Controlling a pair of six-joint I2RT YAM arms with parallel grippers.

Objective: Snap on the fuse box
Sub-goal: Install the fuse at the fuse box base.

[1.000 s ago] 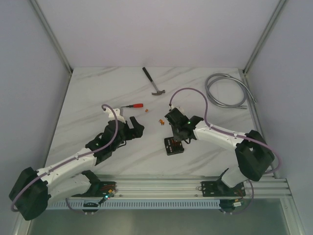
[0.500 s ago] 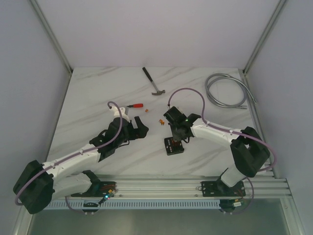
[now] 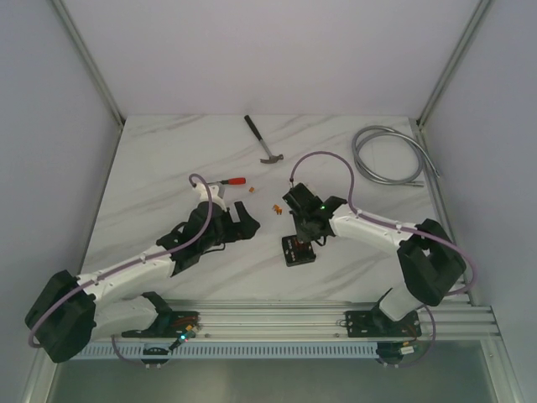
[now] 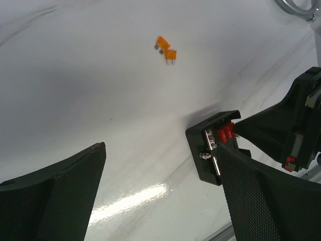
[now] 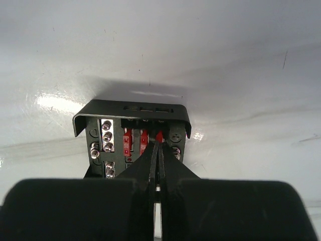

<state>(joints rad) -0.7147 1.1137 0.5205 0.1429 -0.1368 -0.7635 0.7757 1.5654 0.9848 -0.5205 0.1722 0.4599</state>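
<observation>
Now our right gripper [image 5: 159, 144] pinches shut at a red fuse [image 5: 159, 134] in the fuse box [image 5: 131, 108]. Our left gripper [image 4: 160, 150] gapes wide, empty.

Top view: high behind the arms, looking down on the whole white marbled bench [image 3: 168, 159]. Both wrist views sit low and close; all three share the small black square plastic fuse box [image 5: 131, 131].

On your tabletop [image 3: 168, 159] a hammer [image 3: 263, 141] lies toward the far edge, with a red-handled screwdriver [image 3: 229, 180] nearer and to its left. A coiled gray hose [image 3: 388, 155] sits in the far right corner. Two small orange fuses [image 4: 166, 50] lie touching each other near the middle.
</observation>
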